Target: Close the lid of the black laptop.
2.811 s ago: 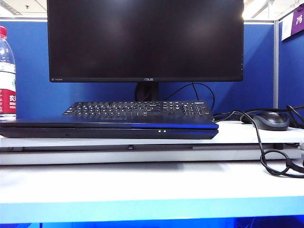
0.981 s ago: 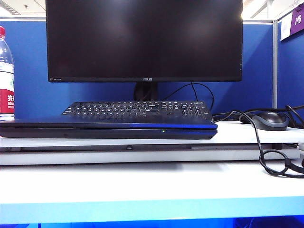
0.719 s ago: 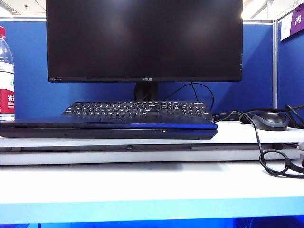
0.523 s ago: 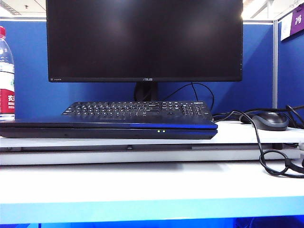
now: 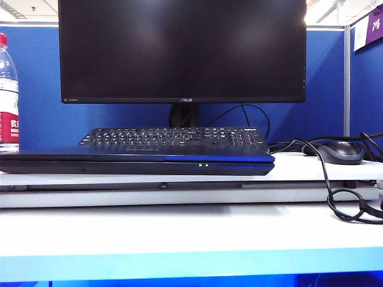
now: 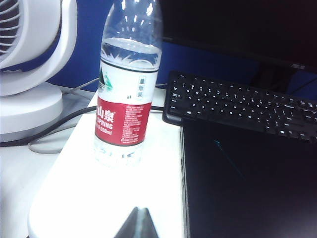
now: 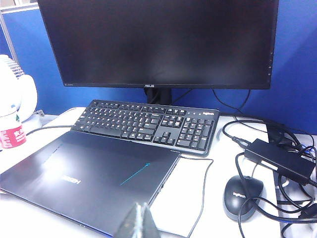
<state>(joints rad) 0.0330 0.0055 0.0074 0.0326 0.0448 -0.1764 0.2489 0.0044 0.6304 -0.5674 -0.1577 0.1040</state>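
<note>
- The black laptop (image 5: pixel 137 161) lies flat on the white table (image 5: pixel 179 230), its lid (image 7: pixel 94 173) down on the base, so the closing looks done from here.
- In the exterior view its long axis runs from 9 o'clock to 3 o'clock, front edge toward the camera, two small lights (image 5: pixel 203 165) glowing right of centre.
- The keyboard (image 5: pixel 173 137) sits just behind it at 12 o'clock, and the monitor (image 5: pixel 182 51) stands beyond that.
- The left tool (image 6: pixel 136 225) shows only a dark tip, so I cannot tell whether its fingers are apart or together; it holds nothing that I can see.
- It hangs over the table beside the laptop's left edge, with the water bottle (image 6: pixel 126 89) standing just off that corner.
- The right tool (image 7: pixel 138 223) is also just a dark tip, state impossible to read, and it hovers above the laptop's front right corner.
- The lid spreads away from it toward the bottle side.
- Neither arm appears in the exterior view.
- The mouse (image 7: pixel 241 196) and cables (image 7: pixel 277 198) lie to the right, apart from the laptop.
- My call: the left tool sits closer than the right, both clear of the lid, with no press left to make.
</note>
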